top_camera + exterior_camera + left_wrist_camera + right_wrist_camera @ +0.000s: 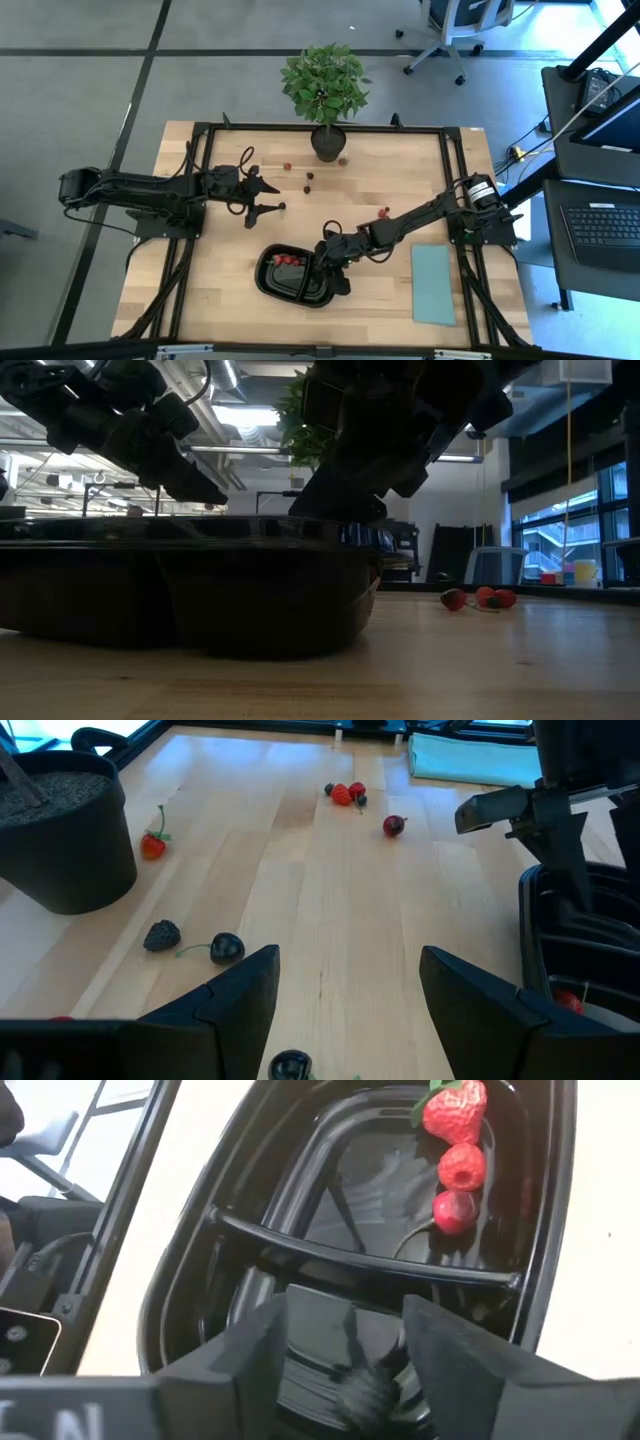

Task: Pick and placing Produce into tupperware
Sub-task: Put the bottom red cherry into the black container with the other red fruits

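The tupperware, a glossy black oval tray [283, 284] with a central divider [360, 1258], rests on the wooden table near its front edge. Three red produce pieces [458, 1165] lie in its left compartment. My right gripper [345, 1342] hovers open over the right compartment, above a dark berry [365, 1392] that lies there between the fingers' lines; no touch shows. More produce [227, 948] is scattered on the table, some near the plant pot [327, 142], and a red cluster [383, 212] lies toward the right. My left gripper [268, 195] waits open at the table's left, clear of everything.
A potted green plant [323, 85] stands at the table's far edge. A pale teal sheet [433, 285] lies flat at the front right. Loose berries [347, 792] dot the wood between the pot and the tray. Black frame rails run along the table's edges.
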### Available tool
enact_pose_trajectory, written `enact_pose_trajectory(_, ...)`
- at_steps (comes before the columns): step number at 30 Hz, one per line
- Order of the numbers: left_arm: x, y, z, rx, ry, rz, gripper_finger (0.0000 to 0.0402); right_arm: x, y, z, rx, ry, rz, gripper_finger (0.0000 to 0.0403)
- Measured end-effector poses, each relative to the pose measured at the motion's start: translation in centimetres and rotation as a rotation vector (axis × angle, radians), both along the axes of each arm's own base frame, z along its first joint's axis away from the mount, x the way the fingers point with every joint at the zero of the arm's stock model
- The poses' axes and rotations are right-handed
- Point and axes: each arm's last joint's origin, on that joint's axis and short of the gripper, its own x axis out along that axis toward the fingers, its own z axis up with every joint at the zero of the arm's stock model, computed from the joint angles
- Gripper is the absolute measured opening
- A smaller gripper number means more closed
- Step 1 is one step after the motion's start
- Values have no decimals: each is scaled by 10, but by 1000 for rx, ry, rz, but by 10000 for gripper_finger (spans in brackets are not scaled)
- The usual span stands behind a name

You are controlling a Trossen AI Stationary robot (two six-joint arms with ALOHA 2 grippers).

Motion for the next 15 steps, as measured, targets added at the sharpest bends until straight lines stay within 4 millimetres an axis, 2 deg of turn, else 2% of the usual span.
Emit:
enact_pose_trajectory(5, 0, 0, 0, 0, 0, 0, 236, -1, -1, 5, -14, -13, 14, 237)
enact_pose_trajectory(11, 0, 0, 0, -1, 5, 0, 236, -17, -6, 38, -39, 6, 1, 243)
enact_pose_trajectory(15, -1, 0, -3, -7, 30, 0, 236, -35, -15, 61, -128, 36, -82, 243)
